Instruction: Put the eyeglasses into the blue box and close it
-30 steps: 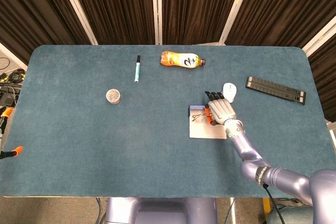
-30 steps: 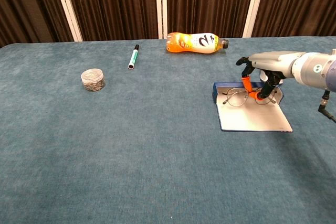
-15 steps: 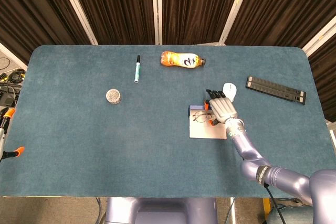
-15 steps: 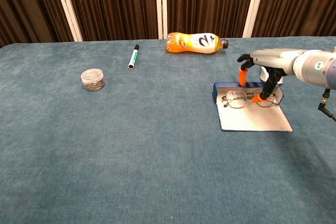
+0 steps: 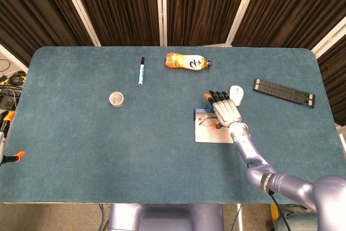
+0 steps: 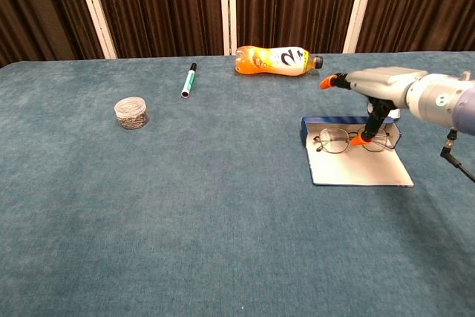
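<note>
The teal tabletop [image 6: 185, 206] carries the job at its right side, where the right arm reaches out over the blue box [image 6: 355, 155]; a second ago the right hand [image 6: 375, 88] had its fingers curled down around the eyeglasses [image 6: 352, 139], half a second ago they were opening, and now they are spread apart and stretched out toward the far left, holding nothing, with only the orange thumb tip hanging down just above or against the right lens, I cannot tell which. The box lies open, its pale flap spread toward the near edge, and the eyeglasses sit in its far part, released and resting on their own. That means the first half of the task looks done, and what remains is to swing the flap over and shut it. The left hand shows only at the left edge of the head view. Beyond the box lie an orange bottle [image 6: 276, 59] and a green marker [image 6: 188, 80], with a small jar [image 6: 131, 113] to the far left, none of them part of this
</note>
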